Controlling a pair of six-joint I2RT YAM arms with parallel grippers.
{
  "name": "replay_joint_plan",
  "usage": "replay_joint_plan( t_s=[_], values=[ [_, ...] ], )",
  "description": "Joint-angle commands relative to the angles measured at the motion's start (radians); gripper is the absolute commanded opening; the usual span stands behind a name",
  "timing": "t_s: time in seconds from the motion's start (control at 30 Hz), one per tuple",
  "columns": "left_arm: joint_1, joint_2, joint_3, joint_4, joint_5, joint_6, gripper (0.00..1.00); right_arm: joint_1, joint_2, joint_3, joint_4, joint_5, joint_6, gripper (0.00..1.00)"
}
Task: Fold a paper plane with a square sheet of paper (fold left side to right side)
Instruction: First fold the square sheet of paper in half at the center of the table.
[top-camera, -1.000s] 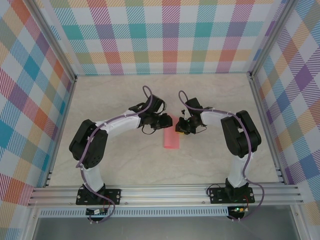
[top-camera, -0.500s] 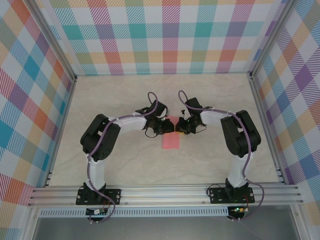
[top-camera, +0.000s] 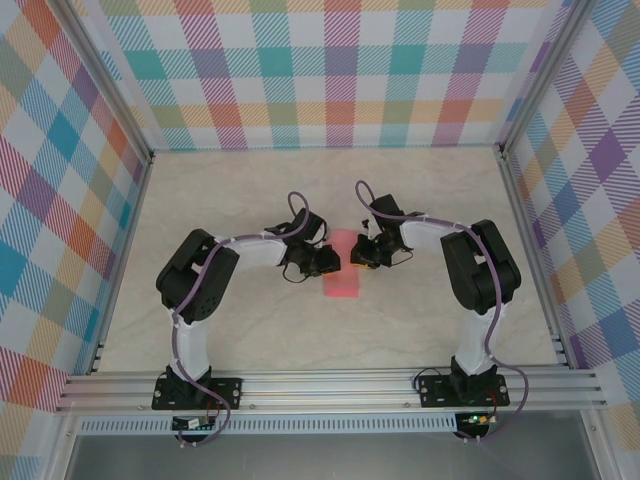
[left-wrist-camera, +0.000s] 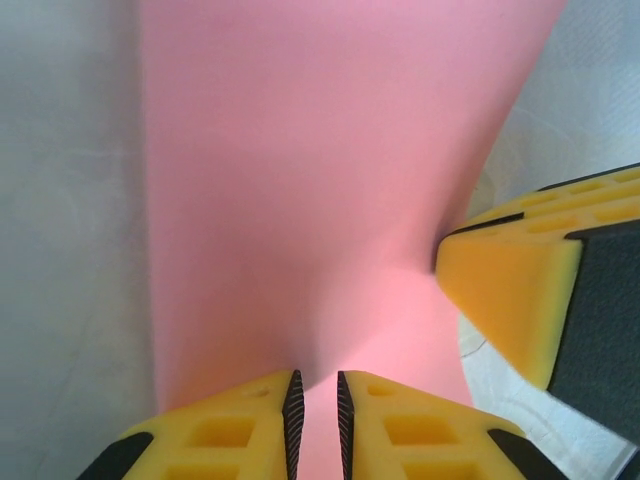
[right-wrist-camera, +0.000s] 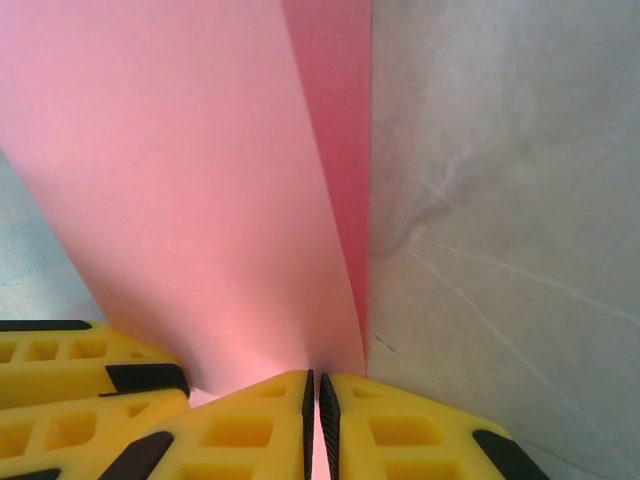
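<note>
Top external view: bright, even, diffuse light from overhead. Table (top-camera: 250, 320) is pale with no glare and only faint, soft-edged shadows. Frame posts (top-camera: 115, 100) splay outward toward the corners, a wide-angle distortion.

Left wrist view: sheet of paper (left-wrist-camera: 330, 180) is very close and in soft focus, with a smooth pink gradient that glows brighter near the left gripper (left-wrist-camera: 315, 385). The yellow fingers are crisp.

Right wrist view: right gripper (right-wrist-camera: 316, 385) is sharp. A darker, shaded pink strip runs beside the paper's edge. The table veins are legible but soften toward the top.

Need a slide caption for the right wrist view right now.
Right gripper, jaws shut on the folded salmon-pink sheet near its edge, pale marbled table at right.
</note>
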Motion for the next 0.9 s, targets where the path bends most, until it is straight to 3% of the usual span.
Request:
replay_joint_plan(
  t_s=[0.0, 0.2, 0.33, 0.57, 0.87],
  values=[
    [0.045, -0.051, -0.058, -0.075, -0.027, 0.021, 0.2, 0.008, 0.063, -0.015, -0.068, 0.076, -0.021, 0.15],
    [0.067, -0.144, -0.082, -0.088, -0.018, 0.044, 0.2, 0.008, 0.063, -0.013, -0.07, 0.072, -0.023, 0.15],
    [0.067, -0.164, -0.078, -0.017, 0.047, 0.026, 0.2, 0.007, 0.061, -0.011, -0.069, 0.07, -0.021, 0.15],
    [0.035, -0.052, -0.016, 0.092, 0.138, -0.013, 0.19, 0.009, 0.064, -0.011, -0.069, 0.068, -0.022, 0.15],
    [0.022, 0.045, 0.007, 0.08, 0.091, -0.006, 0.18, 0.011, 0.059, -0.009, -0.071, 0.066, -0.023, 0.15]
  ],
)
